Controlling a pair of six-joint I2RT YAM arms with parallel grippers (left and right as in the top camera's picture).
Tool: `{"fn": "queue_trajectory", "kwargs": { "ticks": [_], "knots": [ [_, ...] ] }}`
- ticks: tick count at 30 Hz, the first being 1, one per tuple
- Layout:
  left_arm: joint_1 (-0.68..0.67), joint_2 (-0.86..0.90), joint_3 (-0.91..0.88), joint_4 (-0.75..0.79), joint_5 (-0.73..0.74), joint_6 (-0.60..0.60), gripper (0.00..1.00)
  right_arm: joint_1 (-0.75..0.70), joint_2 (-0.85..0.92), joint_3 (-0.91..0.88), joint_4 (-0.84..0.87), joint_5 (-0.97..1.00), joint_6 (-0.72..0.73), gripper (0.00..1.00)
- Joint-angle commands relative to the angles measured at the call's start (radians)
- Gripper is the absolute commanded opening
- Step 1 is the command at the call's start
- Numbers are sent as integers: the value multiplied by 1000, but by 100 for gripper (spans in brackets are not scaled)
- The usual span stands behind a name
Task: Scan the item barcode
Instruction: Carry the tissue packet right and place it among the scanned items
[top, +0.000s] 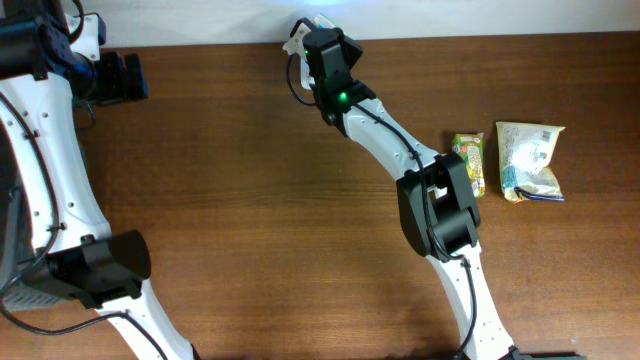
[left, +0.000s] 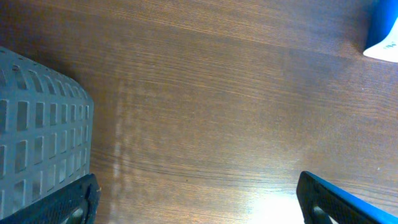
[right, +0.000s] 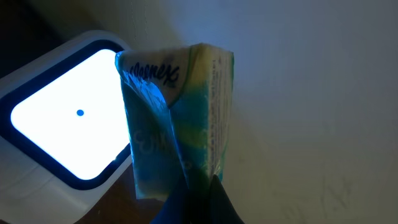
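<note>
At the far edge of the brown wooden table (top: 230, 200), the soft blue-and-yellow tissue packet (right: 180, 118) is pinched by its lower end in the closed right gripper (right: 194, 198). It is held upright just beside the glowing white scanner window (right: 62, 118). The left gripper (left: 199, 202) is seen wide open, empty and well apart.

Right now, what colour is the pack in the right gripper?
The tissue pack is teal-blue and pale yellow, best seen in the right wrist view.

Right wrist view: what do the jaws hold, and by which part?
A tissue pack, pinched at its lower end by the right gripper.
</note>
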Motion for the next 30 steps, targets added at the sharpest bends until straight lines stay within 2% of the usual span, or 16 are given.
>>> {"fn": "queue_trajectory", "kwargs": {
  "ticks": [1,3,7,10,13,16,17,19,24,30],
  "knots": [
    [5,-4,16,2,7,12,99,15,-42,8,-50,-24,16,4],
    [5,-4,16,2,7,12,99,26,-98,8,-106,-81,100,4],
    [5,-4,16,2,7,12,99,33,-270,8,-377,-376,314,4],
    [5,-4,16,2,7,12,99,21,-373,8,-614,-615,514,4],
    [5,-4,16,2,7,12,99,-6,-432,8,-901,-765,612,4],
    [5,-4,16,2,7,12,99,-23,-433,8,-1171,-754,613,4],
    [5,-4,16,2,7,12,99,-31,-425,7,-1277,-689,611,4],
    [5,-4,16,2,7,12,99,-47,-419,-8,-1362,-573,612,4],
    [5,-4,16,2,7,12,99,-139,-419,-111,-1383,-417,617,4],
    [5,-4,16,2,7,12,99,-335,-419,-196,-1397,-328,832,4]
  ]
}}
